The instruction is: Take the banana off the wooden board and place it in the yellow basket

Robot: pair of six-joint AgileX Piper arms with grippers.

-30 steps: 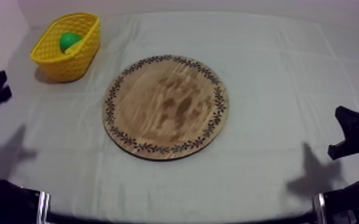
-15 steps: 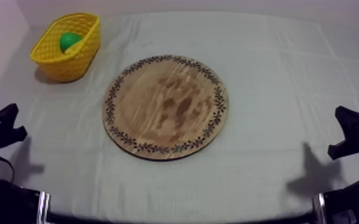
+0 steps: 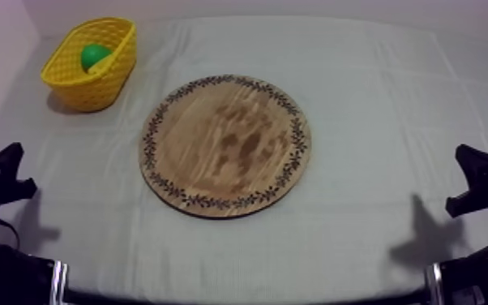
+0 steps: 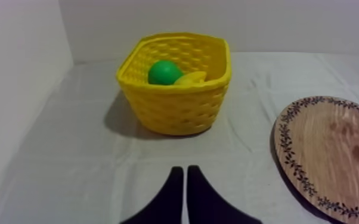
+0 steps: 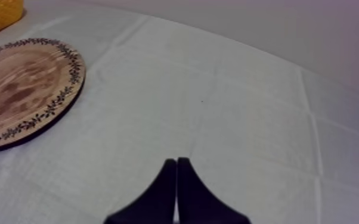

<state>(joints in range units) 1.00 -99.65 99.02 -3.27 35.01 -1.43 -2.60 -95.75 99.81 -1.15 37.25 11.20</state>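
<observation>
The banana (image 4: 192,77) lies in the far-left basket (image 4: 176,110) beside a green fruit (image 4: 164,72); the board (image 3: 224,146) is bare. The left claw (image 4: 185,171) and right claw (image 5: 176,161) are pressed together, empty. Likely a light, stiff, slick toy; grasp across its middle.

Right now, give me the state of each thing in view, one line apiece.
wooden board: flat on the cloth, bare.
yellow basket: upright, holding two fruits.
banana: inside the basket, mostly hidden.
green fruit: inside the basket, beside the banana.
left pincer: shut on nothing, pointed toward the basket.
right pincer: shut on nothing, over bare cloth.
</observation>
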